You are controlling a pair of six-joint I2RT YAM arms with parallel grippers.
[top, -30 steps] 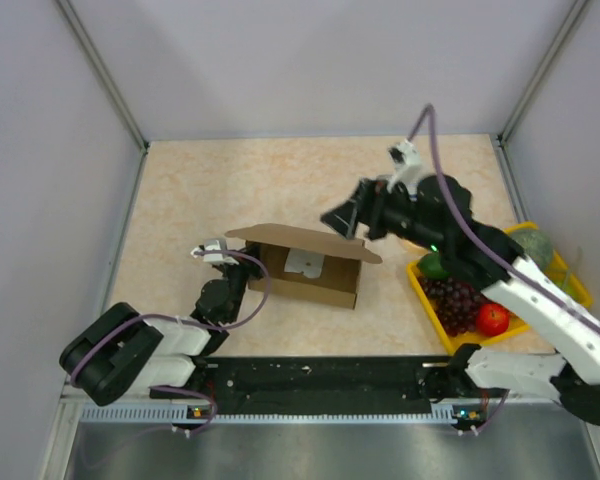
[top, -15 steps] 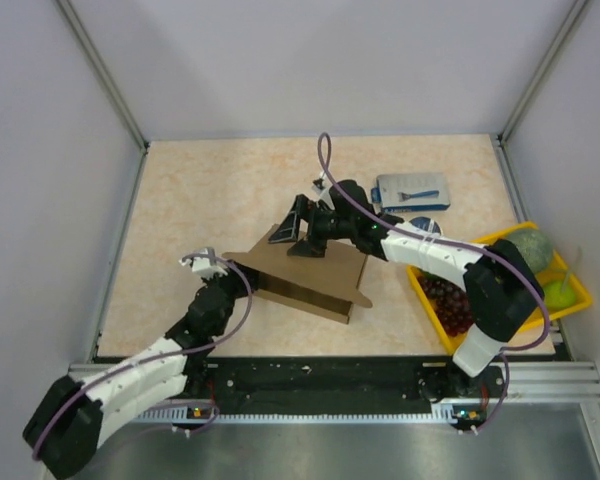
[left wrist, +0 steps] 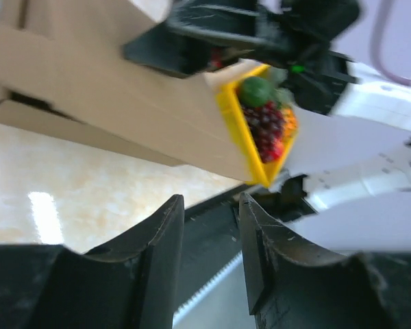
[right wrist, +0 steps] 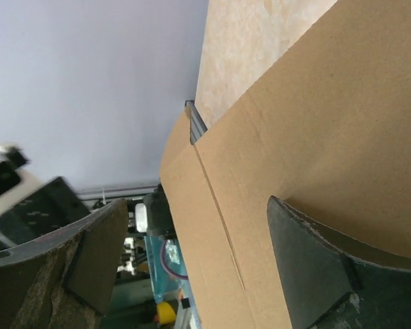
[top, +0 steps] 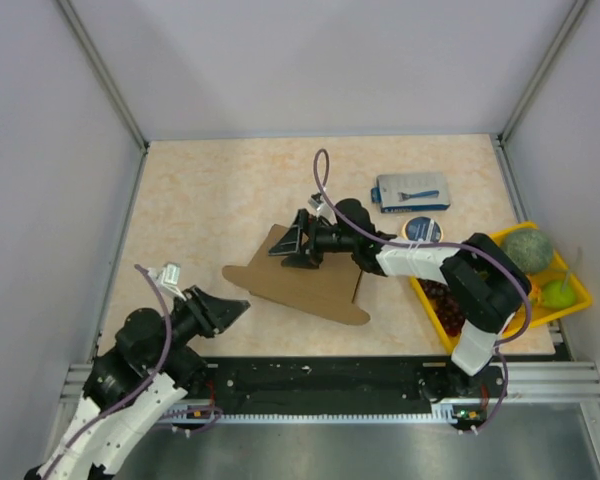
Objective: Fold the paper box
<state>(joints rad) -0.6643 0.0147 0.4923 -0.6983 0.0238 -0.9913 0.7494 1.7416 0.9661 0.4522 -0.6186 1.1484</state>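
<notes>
The paper box [top: 302, 286] is a brown cardboard carton in the middle of the table, its wide lid flap lying slanted over the top. My right gripper [top: 292, 246] rests open on the far side of that flap. In the right wrist view the cardboard [right wrist: 308, 130] fills the space under the gripper [right wrist: 198, 216], and one finger [right wrist: 315, 267] touches it. My left gripper [top: 228, 312] hangs open to the left of the box's near corner, apart from it. The left wrist view shows nothing between its fingers [left wrist: 166, 253], with the box [left wrist: 116, 89] further off.
A yellow tray [top: 552, 316] of fruit sits at the right edge, and shows in the left wrist view [left wrist: 234, 130] too. A blue-and-white flat package [top: 412, 190] and a round tin [top: 421, 230] lie behind the box. White walls close in left, right and rear.
My left gripper opened, let go of the box's left corner and drew back toward the near edge. My right gripper came down onto the lid flap, which now lies lower.
</notes>
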